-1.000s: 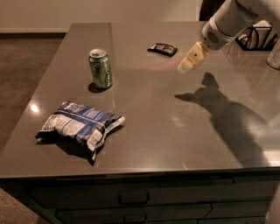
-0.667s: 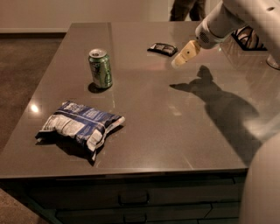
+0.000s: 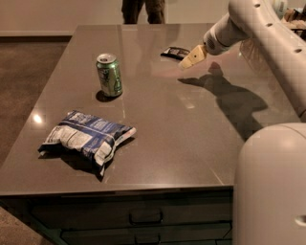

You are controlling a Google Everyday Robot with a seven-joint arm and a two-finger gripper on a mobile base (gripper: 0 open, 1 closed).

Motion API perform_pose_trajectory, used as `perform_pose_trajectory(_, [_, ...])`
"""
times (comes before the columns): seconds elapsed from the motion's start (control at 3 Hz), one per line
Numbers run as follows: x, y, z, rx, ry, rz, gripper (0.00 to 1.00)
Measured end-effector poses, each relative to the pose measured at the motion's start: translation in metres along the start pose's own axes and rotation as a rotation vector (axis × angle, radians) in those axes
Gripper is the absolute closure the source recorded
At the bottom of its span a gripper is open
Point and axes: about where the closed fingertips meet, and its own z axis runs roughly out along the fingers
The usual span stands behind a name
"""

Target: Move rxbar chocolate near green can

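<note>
The gripper (image 3: 191, 58) hangs over the far part of the desk (image 3: 191, 139), at the end of a pale arm (image 3: 258, 28) that reaches in from the upper right. It shows as one tan wedge pointing down and to the left, and from this angle I cannot tell whether it is spread or closed. It holds nothing that can be seen.

The chocolate bar (image 3: 175, 52) lies flat on the desk near the far edge, just beside the gripper's tip on its left, a small dark wrapper with a paler patch. The gripper does not touch it; it sits slightly above and to the right of the bar.

The green can (image 3: 109, 75) stands upright on the left half of the desk, well apart from the bar, nearer the camera and further left. Its silver top faces up and a small shadow sits at its base.

A blue-and-white chip bag (image 3: 86, 139) lies crumpled near the front left of the desk, in front of the can and apart from it.

The arm's shadow (image 3: 229, 95) falls on the desk to the right of the gripper. The robot's white body (image 3: 270, 186) fills the lower right corner. Drawers (image 3: 146, 217) with dark handles run under the desk's front edge, and a person's legs (image 3: 143, 10) stand beyond the far edge.
</note>
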Motion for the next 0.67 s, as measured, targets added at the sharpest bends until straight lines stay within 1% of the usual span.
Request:
perform_pose_trajectory(0.33, [-0.012,-0.004,0.027,-0.001,-0.059,0.047,0.00])
perform_pose_trajectory(0.67, [-0.026,-0.005,0.051,0.009,-0.109,0.078,0.00])
